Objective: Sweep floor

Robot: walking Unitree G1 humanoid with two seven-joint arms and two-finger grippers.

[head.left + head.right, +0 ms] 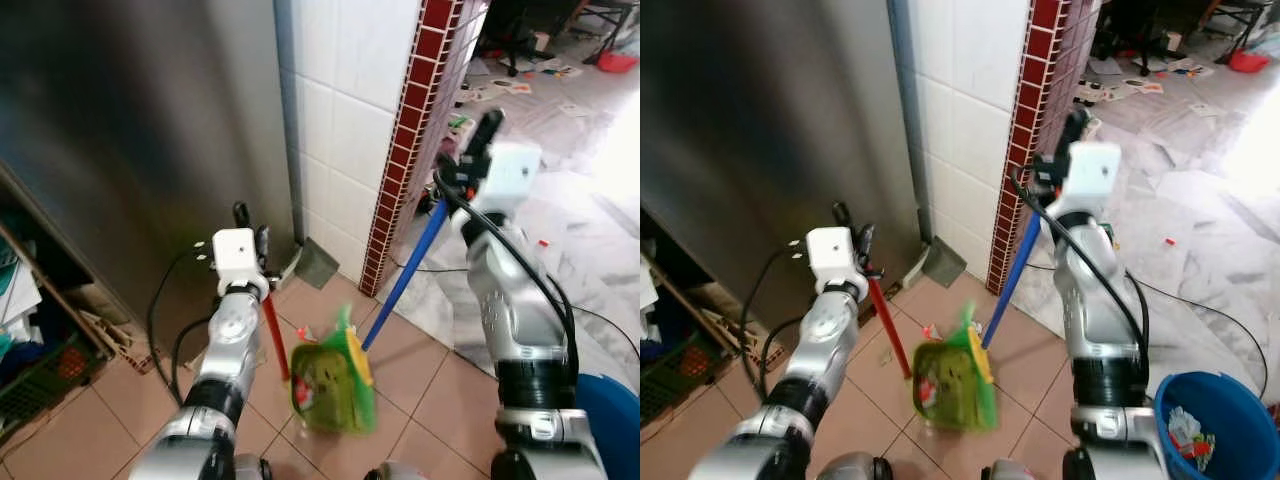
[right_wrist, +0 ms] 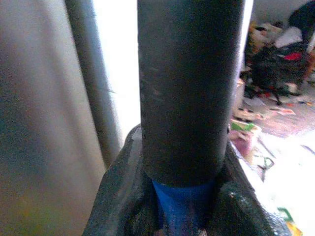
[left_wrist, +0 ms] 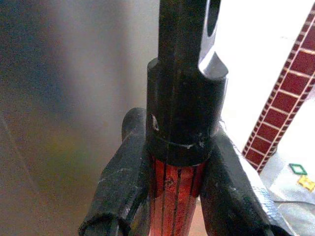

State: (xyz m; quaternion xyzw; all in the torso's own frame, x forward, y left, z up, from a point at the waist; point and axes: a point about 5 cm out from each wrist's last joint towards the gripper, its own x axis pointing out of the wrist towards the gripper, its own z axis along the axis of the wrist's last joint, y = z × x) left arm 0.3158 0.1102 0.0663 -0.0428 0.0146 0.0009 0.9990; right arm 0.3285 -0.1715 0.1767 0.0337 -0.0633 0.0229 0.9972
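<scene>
Left wrist view: the left gripper [image 3: 174, 191] is clamped round the red-handled green plastic dustpan [image 1: 330, 380] just below its black end cap, so the pan is kept resting on the terracotta tiled floor [image 1: 420, 400]. The right gripper [image 2: 184, 196] is closed on the blue broom handle with black grip [image 1: 405, 280], slanted twd. the pan mouth (bristles blurred), prob. to push scraps in. A blue plastic bin [image 1: 1215, 425] w/ rubbish stands by the robot's right side.
</scene>
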